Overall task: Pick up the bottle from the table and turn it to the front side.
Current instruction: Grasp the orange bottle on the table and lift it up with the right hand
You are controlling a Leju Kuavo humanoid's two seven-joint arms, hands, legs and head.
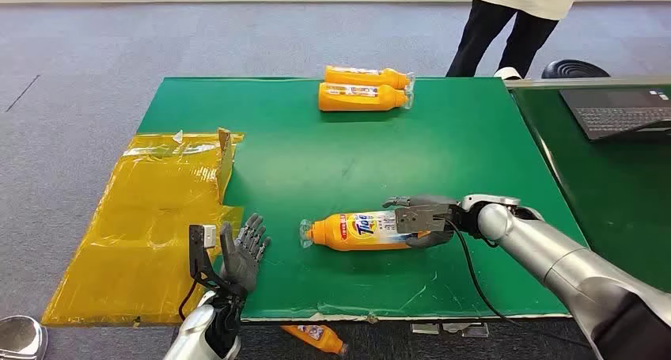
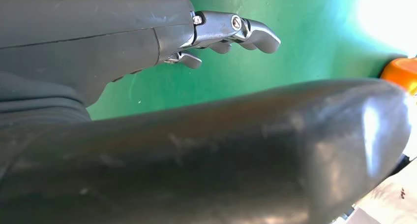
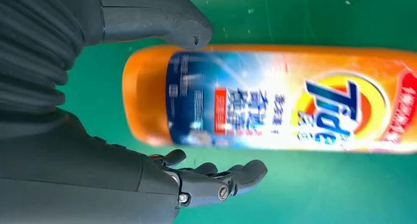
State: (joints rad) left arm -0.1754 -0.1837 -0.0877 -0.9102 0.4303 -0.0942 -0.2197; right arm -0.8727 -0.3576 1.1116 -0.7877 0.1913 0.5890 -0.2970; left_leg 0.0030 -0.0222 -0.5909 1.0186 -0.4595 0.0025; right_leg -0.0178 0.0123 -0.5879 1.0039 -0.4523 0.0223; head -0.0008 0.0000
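1. One bottle (image 1: 360,231) lies on its side near front edge of green table (image 1: 475,150), label up, cap pointing to robot's left.
2. R hand (image 1: 418,217) brackets its base end, thumb one side, fingers (image 3: 216,182) other; whether they touch yet: can't tell. Prob. lining up the grasp.
3. L hand (image 1: 244,253) spread, holding nothing, near front-left table edge.
4. Two more bottles (image 1: 365,88) at far edge.

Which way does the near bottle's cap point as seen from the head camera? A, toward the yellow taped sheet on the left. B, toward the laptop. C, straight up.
A: the near bottle lies on its side on the green table, its clear cap end facing the yellow sheet, its base at the right robot hand.
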